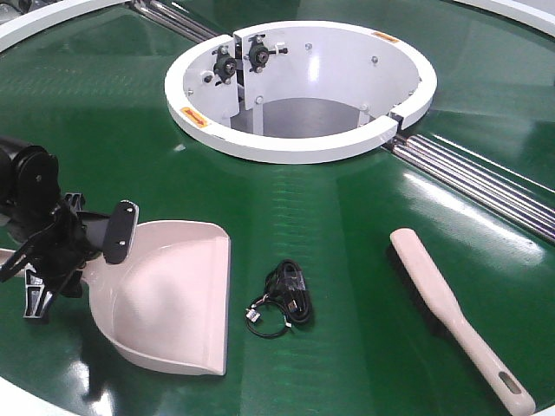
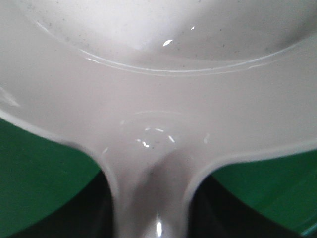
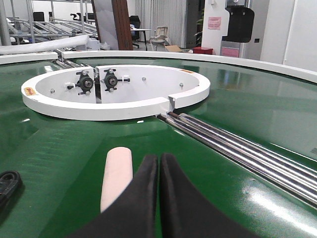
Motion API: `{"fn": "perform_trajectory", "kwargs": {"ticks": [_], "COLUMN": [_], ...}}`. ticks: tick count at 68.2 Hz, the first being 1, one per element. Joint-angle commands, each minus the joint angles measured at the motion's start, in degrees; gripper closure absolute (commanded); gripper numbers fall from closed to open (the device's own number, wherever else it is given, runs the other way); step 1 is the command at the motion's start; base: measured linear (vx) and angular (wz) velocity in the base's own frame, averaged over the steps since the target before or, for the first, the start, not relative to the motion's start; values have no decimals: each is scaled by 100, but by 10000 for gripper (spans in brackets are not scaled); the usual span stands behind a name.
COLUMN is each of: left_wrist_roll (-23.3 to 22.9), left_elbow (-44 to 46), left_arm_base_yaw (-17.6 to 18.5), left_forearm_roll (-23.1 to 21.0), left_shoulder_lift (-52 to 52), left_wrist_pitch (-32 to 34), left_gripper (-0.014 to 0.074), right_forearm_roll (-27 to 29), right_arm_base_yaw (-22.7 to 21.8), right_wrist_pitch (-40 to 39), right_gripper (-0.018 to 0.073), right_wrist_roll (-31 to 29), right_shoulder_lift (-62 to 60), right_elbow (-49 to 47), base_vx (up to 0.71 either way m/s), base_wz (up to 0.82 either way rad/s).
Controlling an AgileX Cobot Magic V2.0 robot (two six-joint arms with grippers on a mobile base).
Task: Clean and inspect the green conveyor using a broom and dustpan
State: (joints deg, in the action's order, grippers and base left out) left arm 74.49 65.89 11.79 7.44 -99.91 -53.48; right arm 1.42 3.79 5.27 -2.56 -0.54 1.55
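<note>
The green conveyor (image 1: 347, 243) fills the front view. On its left lies the beige dustpan (image 1: 169, 299), lip toward the centre. My left gripper (image 1: 84, 262) sits at the dustpan's handle. In the left wrist view the dark fingers (image 2: 74, 208) press both sides of the handle neck (image 2: 153, 198), so it is shut on the dustpan (image 2: 163, 74). The broom (image 1: 447, 312) lies on the belt at the right, handle toward the near edge. My right gripper (image 3: 159, 157) is shut and holds nothing. It hovers just right of the broom (image 3: 117, 178) and is out of the front view.
A black cable bundle (image 1: 286, 296) lies on the belt between dustpan and broom, and shows at the left edge (image 3: 7, 184) of the right wrist view. The white ring hub (image 1: 286, 152) stands at the back. Steel rollers (image 1: 486, 184) run from it to the right.
</note>
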Motion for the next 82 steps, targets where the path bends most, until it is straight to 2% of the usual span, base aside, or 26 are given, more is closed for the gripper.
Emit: {"fn": "perform_trajectory", "kwargs": {"ticks": [1,10,16,26,34,39,44,52,68,76,82], "left_wrist_roll": [25,25,25,25,25,25,25,25,25,25,25], "left_elbow": [145,145,145,145,145,145,145,145,145,145,145], "left_arm_base_yaw": [55,55,55,55,55,55,55,55,55,55,55], "left_forearm_roll": [-57,-57,-57,-57,-57,-57,-57,-57,-57,-57,-57], "left_shoulder_lift": [206,206,206,206,206,206,206,206,206,206,206], "left_wrist_pitch": [17,17,17,17,17,17,17,17,17,17,17], "left_gripper": [604,604,604,604,604,604,604,604,604,604,604], "right_forearm_roll": [-105,-621,-680,-687,-609,-238,288,623,654,664,697], "right_arm_base_yaw": [-8,-8,-8,-8,-8,-8,-8,-8,-8,-8,-8], "right_wrist_pitch": [-435,-435,-441,-988,-2006,-2902,-3122,-2549,-336,786,1137], "right_gripper": [568,568,568,568,568,568,568,568,568,568,568], "right_wrist_roll": [-93,-855,-1110,-1104,-811,-462,-389,-388,-396,-396,-373], "right_shoulder_lift": [-104,-104,-104,-104,-104,-77,112,689,2500,3177,3584], "right_elbow": [123,123,123,96,101,66,-140,-937,-2931,-3531,-3760], "base_vx": [0,0,0,0,0,0,0,0,0,0,0], "base_wz": [0,0,0,0,0,0,0,0,0,0,0]}}
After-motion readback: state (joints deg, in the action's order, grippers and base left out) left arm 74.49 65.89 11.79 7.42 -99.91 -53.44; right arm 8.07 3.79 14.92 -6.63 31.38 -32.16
